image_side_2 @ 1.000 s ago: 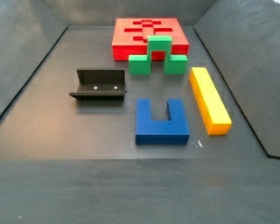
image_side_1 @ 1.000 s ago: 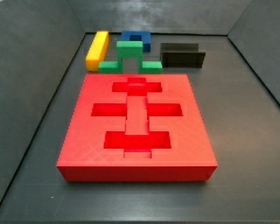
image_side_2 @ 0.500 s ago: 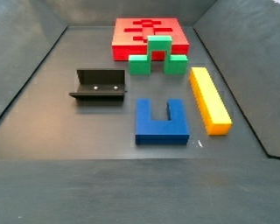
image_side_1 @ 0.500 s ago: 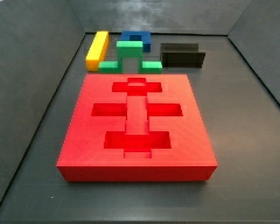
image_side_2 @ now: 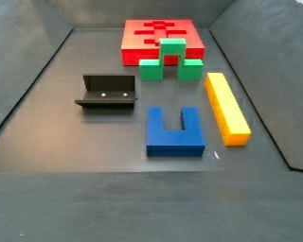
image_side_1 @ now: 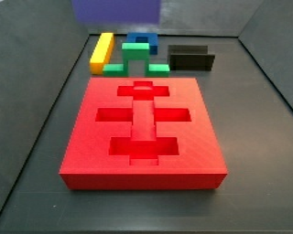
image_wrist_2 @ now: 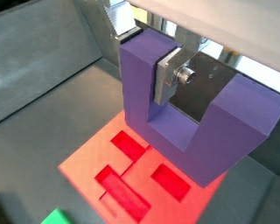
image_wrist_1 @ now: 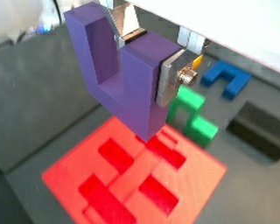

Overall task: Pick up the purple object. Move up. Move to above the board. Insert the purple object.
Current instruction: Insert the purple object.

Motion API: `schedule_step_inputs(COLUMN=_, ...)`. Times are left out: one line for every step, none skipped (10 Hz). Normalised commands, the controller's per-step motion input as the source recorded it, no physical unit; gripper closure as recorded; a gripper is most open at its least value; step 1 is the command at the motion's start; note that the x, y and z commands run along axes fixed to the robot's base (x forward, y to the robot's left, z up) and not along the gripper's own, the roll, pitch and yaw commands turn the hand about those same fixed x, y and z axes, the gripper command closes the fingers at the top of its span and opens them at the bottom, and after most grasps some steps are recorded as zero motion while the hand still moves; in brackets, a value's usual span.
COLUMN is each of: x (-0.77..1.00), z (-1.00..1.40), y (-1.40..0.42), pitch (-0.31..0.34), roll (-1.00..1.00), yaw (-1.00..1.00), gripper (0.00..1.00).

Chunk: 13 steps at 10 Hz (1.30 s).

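Wrist views both: gripper [image_wrist_2: 178, 74] clamped on purple object [image_wrist_1: 125, 74] — hanging well above the board [image_wrist_2: 130, 175], not touching.

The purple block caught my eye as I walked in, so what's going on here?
The gripper is shut on the purple object, a U-shaped block, and holds it in the air above the board, the red slab with cut-outs. It is not inserted yet. On the floor beyond the board lie a green stepped block, a blue U-shaped block, a yellow bar and the fixture.
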Motion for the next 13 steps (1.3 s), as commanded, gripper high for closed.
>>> schedule_step_inputs(x=0.71, z=-0.89, y=-0.48, pitch=-0.100, roll=0.00, yaw=0.07, gripper=1.00)
schedule_step_inputs(x=0.71, z=-0.86, y=-0.48, pitch=-0.111, roll=0.00, yaw=0.05, gripper=1.00)
schedule_step_inputs(x=0.70, z=-0.85, y=-0.48, pitch=-0.114, roll=0.00, yaw=0.07, gripper=1.00)
schedule_step_inputs(x=0.70, z=-0.81, y=-0.50, pitch=-0.134, roll=0.00, yaw=0.06, gripper=1.00)
schedule_step_inputs(x=0.69, z=-0.73, y=-0.52, pitch=-0.163, roll=0.04, yaw=0.04, gripper=1.00)
schedule_step_inputs(x=0.59, z=-0.63, y=-0.52, pitch=-0.169, roll=0.14, yaw=0.09, gripper=1.00)
schedule_step_inputs(x=0.51, z=-0.59, y=-0.55, pitch=-0.134, roll=0.21, yaw=0.16, gripper=1.00)
schedule_step_inputs(x=0.27, z=-0.38, y=-0.51, pitch=-0.121, roll=0.30, yaw=0.21, gripper=1.00)
schedule_step_inputs(x=0.15, z=-0.31, y=-0.45, pitch=-0.063, roll=0.28, yaw=0.06, gripper=1.00)
schedule_step_inputs(x=0.00, z=-0.20, y=-0.24, pitch=0.000, roll=0.17, yaw=0.12, gripper=1.00)
schedule_step_inputs(x=-0.01, z=-0.25, y=-0.17, pitch=0.000, roll=0.00, yaw=0.13, gripper=1.00)
schedule_step_inputs(x=-0.05, z=-0.13, y=0.00, pitch=0.000, roll=0.00, yaw=0.05, gripper=1.00)
schedule_step_inputs(x=-0.15, z=-0.13, y=0.05, pitch=0.000, roll=0.00, yaw=0.00, gripper=1.00)
